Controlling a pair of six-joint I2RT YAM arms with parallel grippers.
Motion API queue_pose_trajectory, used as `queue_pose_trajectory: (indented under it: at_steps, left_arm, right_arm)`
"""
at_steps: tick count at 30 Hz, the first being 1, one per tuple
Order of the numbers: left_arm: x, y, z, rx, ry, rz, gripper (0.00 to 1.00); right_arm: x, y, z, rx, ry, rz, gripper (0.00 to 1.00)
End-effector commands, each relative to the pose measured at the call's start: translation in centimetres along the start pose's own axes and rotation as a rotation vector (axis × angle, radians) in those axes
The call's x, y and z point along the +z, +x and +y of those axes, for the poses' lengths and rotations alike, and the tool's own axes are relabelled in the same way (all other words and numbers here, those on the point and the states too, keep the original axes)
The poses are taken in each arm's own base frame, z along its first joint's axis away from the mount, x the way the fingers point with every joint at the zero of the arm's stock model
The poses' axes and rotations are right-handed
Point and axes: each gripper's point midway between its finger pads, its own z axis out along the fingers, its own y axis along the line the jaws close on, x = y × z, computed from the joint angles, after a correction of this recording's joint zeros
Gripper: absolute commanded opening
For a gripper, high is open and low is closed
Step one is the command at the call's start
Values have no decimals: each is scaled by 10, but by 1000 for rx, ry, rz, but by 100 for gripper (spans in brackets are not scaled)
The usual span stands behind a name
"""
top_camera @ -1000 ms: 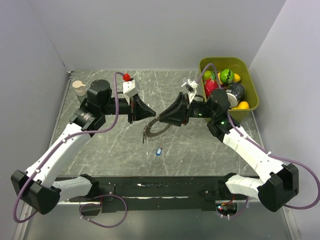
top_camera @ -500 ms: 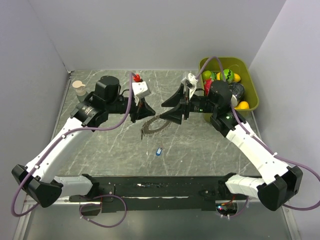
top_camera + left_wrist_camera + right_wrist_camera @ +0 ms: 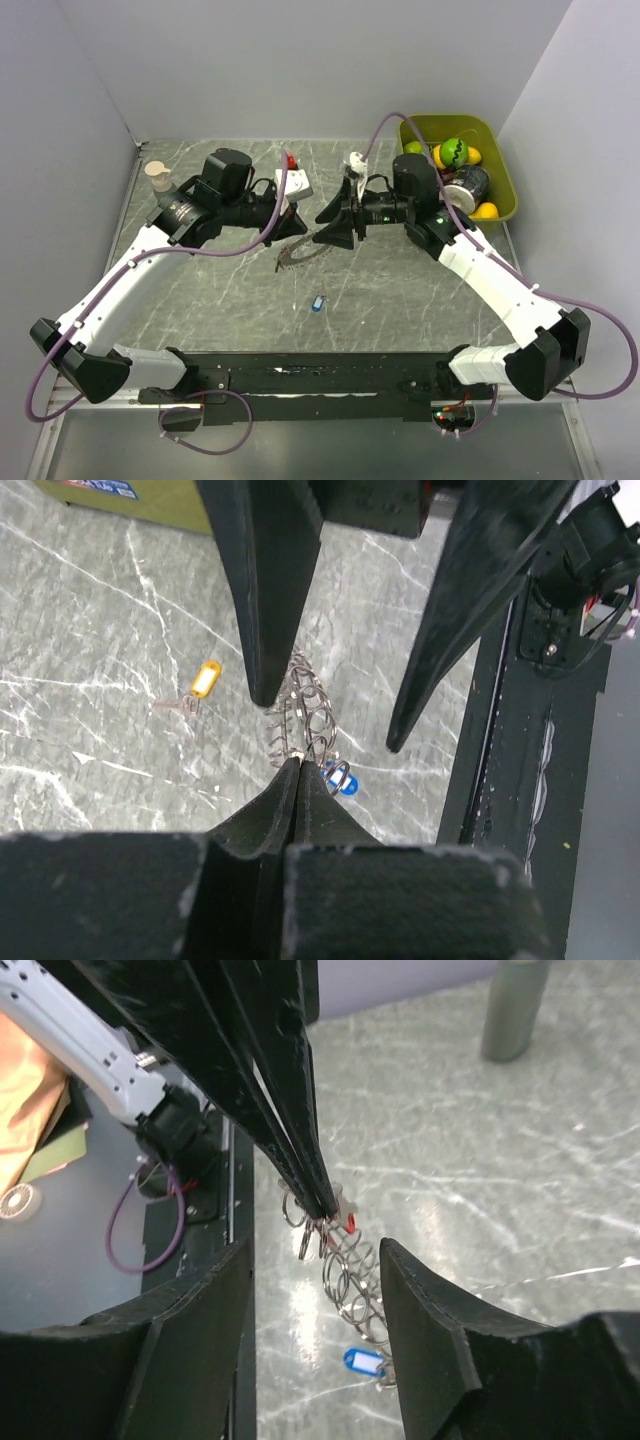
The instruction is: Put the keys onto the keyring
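The keyring [image 3: 299,253], a thin metal ring fringed with silvery loops and a small red tag [image 3: 352,1222], hangs tilted well above the marble table. My left gripper [image 3: 300,233] is shut on its upper edge; in the left wrist view the left gripper [image 3: 298,762] pinches the ring [image 3: 303,708]. My right gripper [image 3: 327,228] stands open, its fingers on either side of the keyring [image 3: 350,1272] without touching it. A blue-headed key [image 3: 318,302] lies loose on the table below the ring. A yellow-headed key [image 3: 205,678] lies further off.
A green bin [image 3: 503,217] of toy fruit and a can stands at the back right, behind the right arm. A pump bottle [image 3: 157,176] stands at the back left. The black rail [image 3: 320,375] with the arm bases runs along the near edge.
Both arms shifted slightly over the table's middle. The right gripper opened wider until its fingers straddled the ring. The left gripper stayed shut on the keyring, which shifted slightly left.
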Motion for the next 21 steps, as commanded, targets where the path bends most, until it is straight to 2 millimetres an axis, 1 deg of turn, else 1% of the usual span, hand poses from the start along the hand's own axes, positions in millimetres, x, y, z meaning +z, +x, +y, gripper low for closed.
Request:
queue_pose_trajectory:
  at_steps: [1, 5, 12, 15, 16, 17, 19, 20, 21]
  left_arm:
    - [-10, -25, -3, 84, -2, -55, 1]
    - [-8, -27, -5, 89, 12, -60, 1]
    - [-6, -30, -8, 90, 32, -74, 1]
    - [-6, -32, -10, 90, 43, -84, 1]
    - [-6, -33, -11, 92, 45, -88, 1]
    - [-6, -35, -11, 95, 46, -94, 1]
    - [-6, -35, -12, 93, 50, -97, 1]
    - [-7, -36, -13, 96, 51, -101, 1]
    - [-7, -36, -13, 93, 50, -103, 1]
  right_arm:
    - [4, -16, 5, -58, -14, -6, 58]
    - [8, -14, 2, -51, 2, -4, 56]
    - [6, -9, -5, -58, 49, 0, 56]
    - [7, -9, -2, -59, 33, -7, 55]
    - [8, -9, -3, -55, 28, -6, 53]
    - [9, -8, -2, -51, 22, -4, 45]
    - [11, -6, -1, -38, 3, 1, 38]
    - [12, -6, -1, -35, -1, 2, 29]
    - [13, -5, -2, -28, -8, 6, 24]
